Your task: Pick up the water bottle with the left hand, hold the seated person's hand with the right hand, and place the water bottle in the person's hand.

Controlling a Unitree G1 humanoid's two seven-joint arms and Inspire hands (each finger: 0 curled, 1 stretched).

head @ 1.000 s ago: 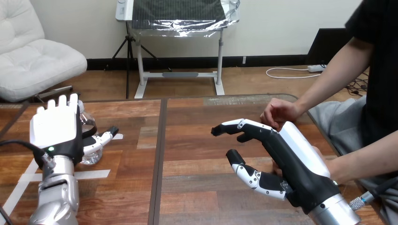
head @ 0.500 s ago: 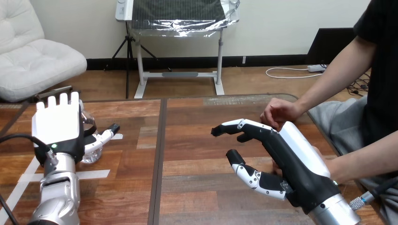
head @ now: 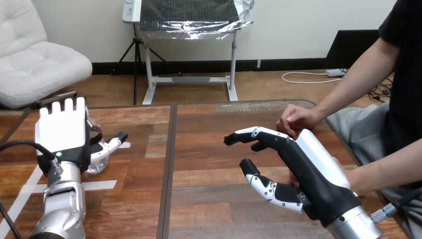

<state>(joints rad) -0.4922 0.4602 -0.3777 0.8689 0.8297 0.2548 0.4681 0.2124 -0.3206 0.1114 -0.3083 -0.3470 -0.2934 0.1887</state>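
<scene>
A clear water bottle [head: 95, 163] stands on the left part of the wooden table [head: 209, 124], mostly hidden behind my left hand [head: 62, 137]. That hand is open: its back faces me, its fingers point forward, away from me, and its thumb reaches out to the right past the bottle. My right hand [head: 293, 159] hovers open over the table's right half, fingers stretched to the left and thumb below them. The person's hand [head: 297, 119] rests loosely curled just behind it. Their other forearm [head: 388, 172] comes in from the right, and its hand is hidden behind my right hand.
White tape strips [head: 30, 186] lie on the table near my left arm. A dark seam [head: 170, 164] runs down the table between its two halves. The person sits at the right edge.
My left hand has shifted slightly to the right, closer against the bottle. My right hand and the person's hands have stayed where they were.
</scene>
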